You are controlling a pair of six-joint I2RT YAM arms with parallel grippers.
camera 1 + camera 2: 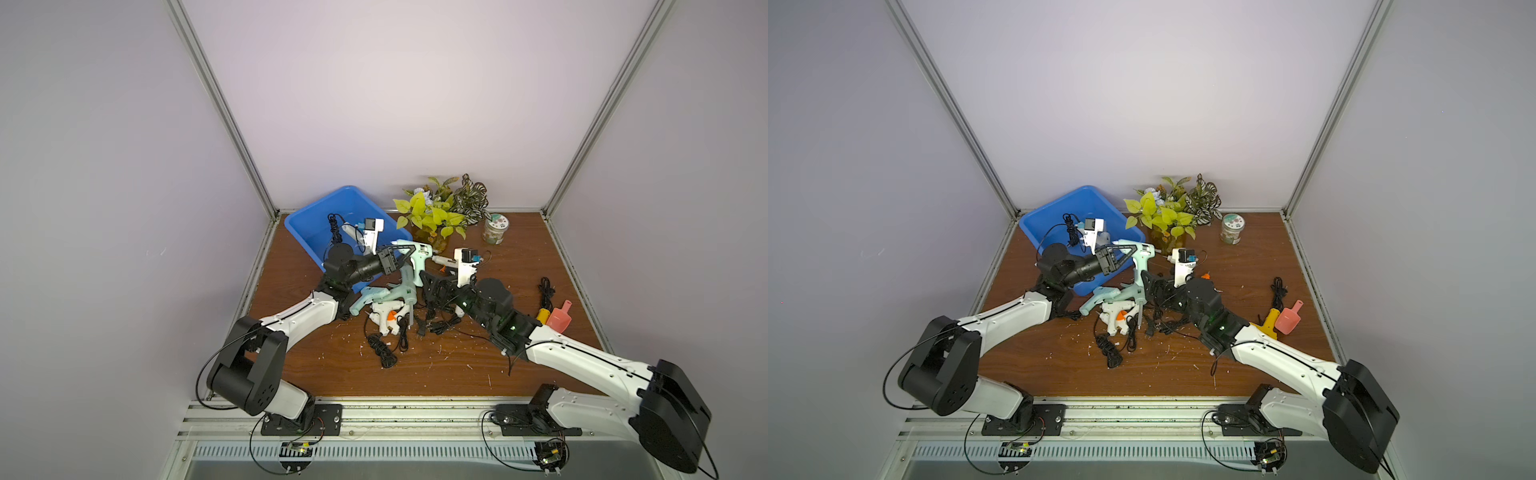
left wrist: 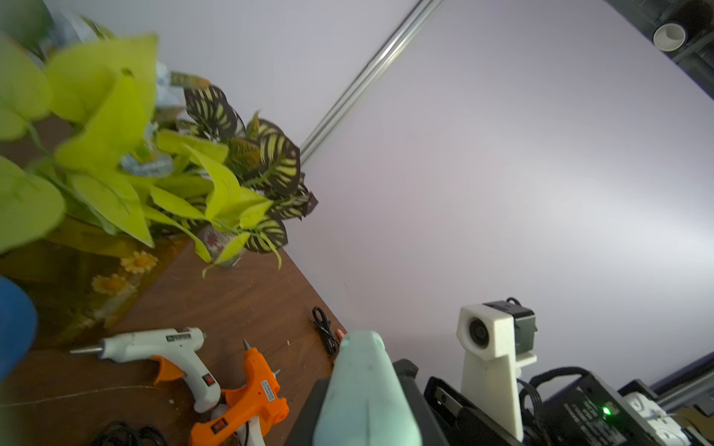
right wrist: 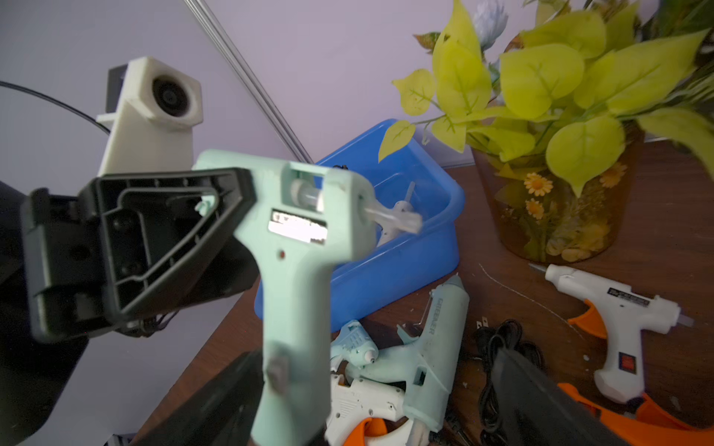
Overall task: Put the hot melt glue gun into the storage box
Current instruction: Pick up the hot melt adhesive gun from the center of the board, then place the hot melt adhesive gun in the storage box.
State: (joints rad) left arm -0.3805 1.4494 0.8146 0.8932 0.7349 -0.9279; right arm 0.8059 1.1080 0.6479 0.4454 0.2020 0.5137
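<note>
Hot melt glue gun point(image 1: 417, 259), mint green: you will find it lifted clear of the desk point(image 1: 457, 365), barrel roughly level and handle hanging down, just beside the near corner of the storage box point(image 1: 316, 216) and not inside it. Your left end effector point(image 1: 405, 249) is pressed together on the front of the barrel; the right wrist view shows one black finger point(image 3: 154, 239) flat against the mint body point(image 3: 301, 247). Your right end effector point(image 1: 432, 286) sits below the gun with its fingers spread, the handle passing between them. One finger lies close beside the handle, the other stands well apart; you cannot tell from these views whether the near one touches. Inside the blue box, note a white glue gun point(image 3: 402, 208) with a black cord point(image 1: 334, 226). On the desk below the held gun lies a heap of other glue guns point(image 1: 386, 295) and tangled cords. A potted plant point(image 1: 432, 212) stands beside the box at the back.
</note>
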